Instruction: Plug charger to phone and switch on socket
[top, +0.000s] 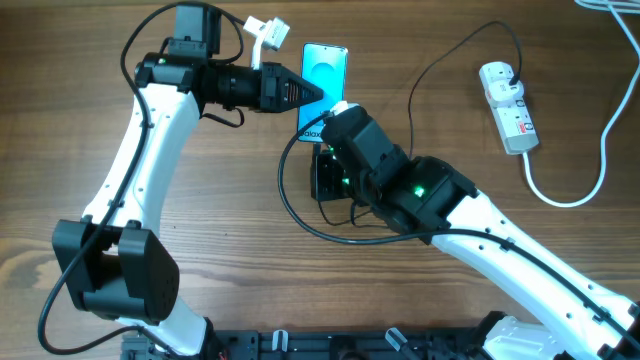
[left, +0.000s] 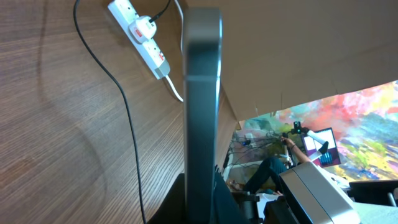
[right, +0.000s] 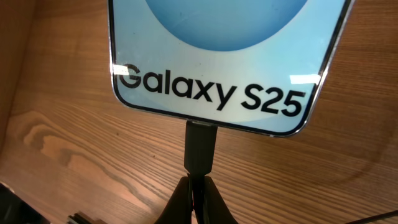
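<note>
The phone (top: 325, 72), with a cyan screen and "Galaxy S25" text (right: 214, 93), is held up over the table's far middle. My left gripper (top: 318, 98) is shut on the phone's side; in the left wrist view the phone's grey edge (left: 202, 93) stands between its fingers. My right gripper (right: 198, 186) is shut on the charger's black plug tip (right: 200, 148), which meets the phone's bottom edge. The thin black cable (top: 290, 205) loops below the phone and runs to the socket (top: 508, 107), a white power strip at the right with red switch marks, also in the left wrist view (left: 144, 38).
A thick white cord (top: 600, 150) runs from the socket around the far right of the table. A white clip-like part (top: 266, 32) sits by the left arm's wrist. A black block (top: 325, 175) is part of my right gripper. Wood tabletop (top: 230, 220) all round.
</note>
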